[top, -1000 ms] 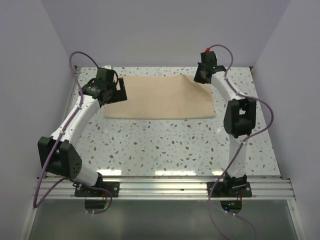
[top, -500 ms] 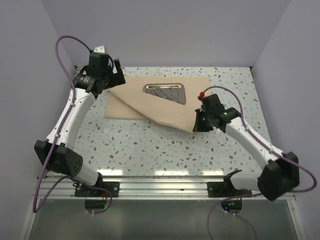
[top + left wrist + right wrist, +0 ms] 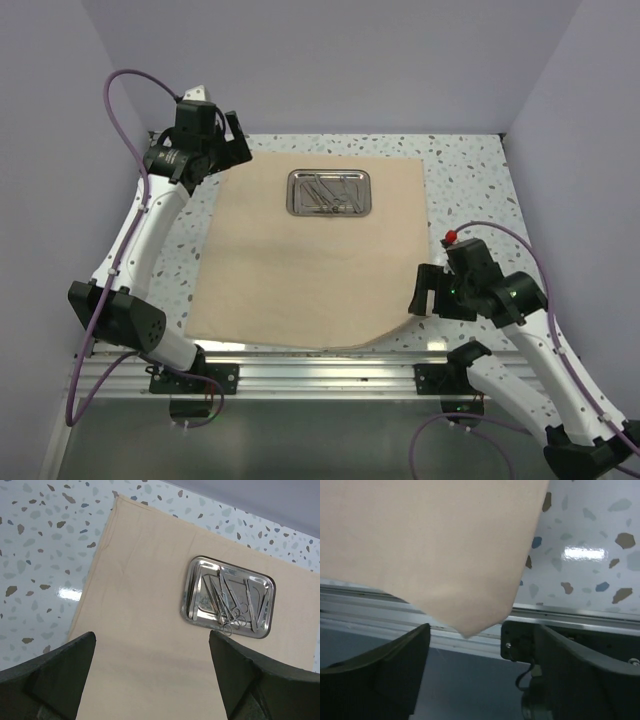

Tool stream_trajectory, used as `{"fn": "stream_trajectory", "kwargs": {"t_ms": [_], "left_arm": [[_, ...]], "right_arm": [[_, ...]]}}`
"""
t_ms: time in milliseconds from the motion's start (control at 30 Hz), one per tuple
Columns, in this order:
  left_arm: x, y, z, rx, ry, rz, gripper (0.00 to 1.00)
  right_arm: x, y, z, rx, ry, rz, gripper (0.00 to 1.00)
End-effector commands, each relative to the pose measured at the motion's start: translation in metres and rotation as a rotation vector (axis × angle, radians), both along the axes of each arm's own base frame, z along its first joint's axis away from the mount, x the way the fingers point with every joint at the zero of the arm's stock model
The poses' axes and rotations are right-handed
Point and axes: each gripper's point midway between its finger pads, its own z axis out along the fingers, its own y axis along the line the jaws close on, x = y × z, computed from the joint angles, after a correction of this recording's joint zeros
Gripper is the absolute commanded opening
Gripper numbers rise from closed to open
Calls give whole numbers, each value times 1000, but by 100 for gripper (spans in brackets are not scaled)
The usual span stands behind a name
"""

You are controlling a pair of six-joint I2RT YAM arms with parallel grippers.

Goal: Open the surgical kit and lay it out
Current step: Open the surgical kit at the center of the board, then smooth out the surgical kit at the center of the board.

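Observation:
The beige cloth wrap [image 3: 300, 270] lies unfolded across the table, its near right corner still up in the air. On its far part sits the small steel tray [image 3: 296, 193], and thin silver instruments [image 3: 328, 196] lie inside it. My left gripper [image 3: 236, 150] hovers open above the cloth's far left corner; its wrist view shows the cloth [image 3: 145, 605], the tray [image 3: 186, 587] and the instruments [image 3: 231, 605]. My right gripper [image 3: 422, 292] is open at the near right corner. There the cloth's loose tip [image 3: 470, 625] hangs just ahead of the right gripper [image 3: 482, 627], unpinched.
An aluminium rail [image 3: 320, 372] runs along the near edge below the cloth's corner, with the right arm's black base mount [image 3: 517, 640] close to the right fingers. Speckled tabletop [image 3: 480, 200] shows around the cloth. Walls close in the back and both sides.
The right gripper carried the cloth's flap from the far right to the near edge, which uncovered the tray, then opened and let the corner go. The left arm rose a little at first.

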Motion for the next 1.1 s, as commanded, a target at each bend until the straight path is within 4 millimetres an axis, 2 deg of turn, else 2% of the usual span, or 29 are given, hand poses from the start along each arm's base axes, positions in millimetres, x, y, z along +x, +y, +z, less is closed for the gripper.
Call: {"fn": "stream_trajectory", "kwargs": {"t_ms": [0,100,200,233,300,333,367,400,433,467,500,533,600,633,700,733,767,800,833,867,900,933,967,1000,1033,1067], "left_arm": [[-3,-1,18,-26,-35,5,100],[-7,-2,13,-26,-14,2,100],[-10,2,8,-11,-4,12,100],[-11,4,8,4,-10,8,100],[-11,8,-6,38,4,7,100],[-11,9,-15,59,21,-1,100],[-12,11,-29,77,52,-3,100],[-10,12,-35,92,57,-11,100],[-6,11,-45,103,74,-17,100],[-4,11,-53,113,89,-20,100],[3,11,-55,116,81,-21,100],[9,11,-68,135,106,-30,100],[25,10,-74,140,100,-43,100],[35,14,-92,145,135,-38,100],[55,16,-96,130,127,-45,99],[67,27,-114,125,161,-25,99],[78,28,-112,105,146,-33,98],[89,32,-117,98,138,-30,98],[99,44,-138,94,175,-10,98],[112,48,-135,83,158,-5,97],[120,53,-141,84,163,1,97],[128,61,-165,85,204,10,97],[141,64,-160,82,180,11,96],[148,67,-165,91,184,5,96],[154,72,-186,93,215,11,96],[164,74,-181,91,192,11,96]], "right_arm": [[-18,-14,-3,-81,123,-42,98],[-10,-25,0,-154,131,-88,99],[10,-23,13,-163,68,-114,98],[19,-19,17,-152,45,-116,98],[35,-10,27,-120,1,-109,98],[50,-2,33,-90,-42,-103,98],[61,5,30,-89,-27,-96,98],[80,15,41,-62,-79,-83,98],[92,21,42,-63,-80,-75,99],[107,26,34,-87,-45,-72,98],[126,30,45,-89,-70,-70,98],[142,27,45,-88,-69,-94,98],[175,31,38,-70,-31,-115,98],[191,30,36,-41,-38,-138,98],[224,18,19,15,17,-214,98],[237,12,13,12,25,-241,98],[249,-4,8,-24,24,-281,98],[266,-7,18,-31,-12,-294,98],[275,-10,-3,-57,41,-299,98],[285,-19,-6,-80,37,-323,98],[300,-26,-3,-100,14,-342,98],[309,-30,-20,-120,47,-353,98],[318,-37,-27,-123,54,-379,97],[332,-43,-24,-129,29,-401,96],[340,-47,-42,-139,56,-417,96],[347,-54,-47,-139,57,-443,95]]}}
